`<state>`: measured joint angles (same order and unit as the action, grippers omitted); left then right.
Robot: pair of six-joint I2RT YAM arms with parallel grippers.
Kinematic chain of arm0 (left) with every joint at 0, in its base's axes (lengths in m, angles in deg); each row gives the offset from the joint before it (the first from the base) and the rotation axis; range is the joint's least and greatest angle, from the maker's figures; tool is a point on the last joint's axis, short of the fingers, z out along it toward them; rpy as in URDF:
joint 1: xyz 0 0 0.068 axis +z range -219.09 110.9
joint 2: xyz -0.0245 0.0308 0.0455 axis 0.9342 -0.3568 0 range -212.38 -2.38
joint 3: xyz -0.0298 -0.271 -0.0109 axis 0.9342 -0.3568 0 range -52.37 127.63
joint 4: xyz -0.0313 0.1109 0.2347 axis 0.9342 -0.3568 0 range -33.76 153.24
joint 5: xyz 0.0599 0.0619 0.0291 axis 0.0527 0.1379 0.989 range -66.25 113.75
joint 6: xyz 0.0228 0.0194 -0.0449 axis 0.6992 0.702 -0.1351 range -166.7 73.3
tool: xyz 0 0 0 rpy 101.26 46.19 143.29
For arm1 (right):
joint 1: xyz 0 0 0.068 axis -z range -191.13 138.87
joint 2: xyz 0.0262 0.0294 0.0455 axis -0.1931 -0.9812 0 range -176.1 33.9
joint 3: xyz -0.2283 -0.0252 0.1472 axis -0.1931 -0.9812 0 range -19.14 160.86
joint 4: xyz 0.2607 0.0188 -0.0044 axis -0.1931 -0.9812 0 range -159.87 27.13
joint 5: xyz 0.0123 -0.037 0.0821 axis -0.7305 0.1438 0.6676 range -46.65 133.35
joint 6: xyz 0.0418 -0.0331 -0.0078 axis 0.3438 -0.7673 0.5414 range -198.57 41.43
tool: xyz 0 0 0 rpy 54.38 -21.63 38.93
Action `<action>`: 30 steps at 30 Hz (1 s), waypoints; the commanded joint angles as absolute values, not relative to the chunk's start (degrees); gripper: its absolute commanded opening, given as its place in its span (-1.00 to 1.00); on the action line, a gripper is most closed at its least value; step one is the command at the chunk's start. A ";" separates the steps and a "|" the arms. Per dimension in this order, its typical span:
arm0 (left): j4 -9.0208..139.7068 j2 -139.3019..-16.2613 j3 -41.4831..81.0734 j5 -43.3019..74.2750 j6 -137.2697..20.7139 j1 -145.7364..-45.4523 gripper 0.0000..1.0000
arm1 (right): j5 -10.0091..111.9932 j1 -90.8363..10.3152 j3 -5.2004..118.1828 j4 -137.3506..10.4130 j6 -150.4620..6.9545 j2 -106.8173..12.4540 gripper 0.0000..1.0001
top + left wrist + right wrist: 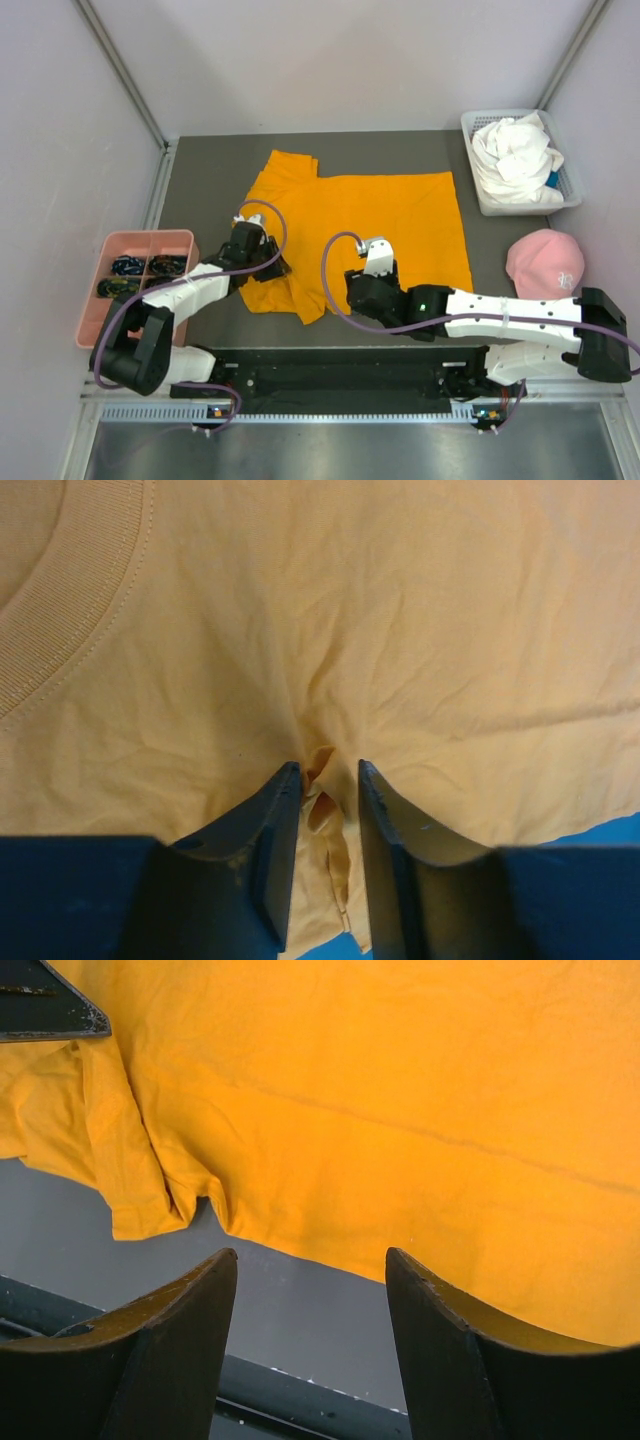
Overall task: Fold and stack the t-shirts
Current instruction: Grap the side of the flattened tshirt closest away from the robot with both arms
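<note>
We found the orange t-shirt spread flat on the surface. Its long axis ran left to right across the top view, with the collar at the left end and the hem at the right. The white t-shirt lay heaped in the basket at the far right, well apart from both arms.

The left hand sat on the near-left part of the orange shirt, close to the collar. Its fingers stood narrow, with a ridge of cloth pinched up between them and creases fanning away from the pinch.

The right hand held nothing, and its jaws were wide apart over bare surface. The shirt's near edge ran crosswise just ahead of its fingertips, about midway along the garment.

We judged that the fold would turn on that near edge. It lay parallel to the long axis, so both hands faced the same side. Only the right hand lacked a hold, and it would need to go slightly forward to catch the edge.
</note>
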<state>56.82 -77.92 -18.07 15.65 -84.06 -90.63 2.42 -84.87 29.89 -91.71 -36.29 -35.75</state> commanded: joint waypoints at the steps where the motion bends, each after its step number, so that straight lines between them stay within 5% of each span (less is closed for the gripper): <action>1: 59.37 -77.79 -18.71 15.75 -83.70 -90.89 -0.40 | 0.64 -85.14 29.72 -91.35 -35.59 -34.13 0.23; 9: 58.85 -77.52 -18.01 15.84 -83.53 -90.98 -0.59 | 0.55 -85.05 29.81 -91.17 -35.42 -34.74 0.23; 13: 56.75 -76.74 -16.87 16.27 -82.91 -90.98 -1.00 | -0.07 -84.96 29.90 -91.61 -34.80 -34.74 0.23; 30: 42.50 -67.77 -5.09 16.89 -78.60 -90.98 -1.00 | -3.66 -81.36 30.34 -103.00 -24.80 -37.03 0.30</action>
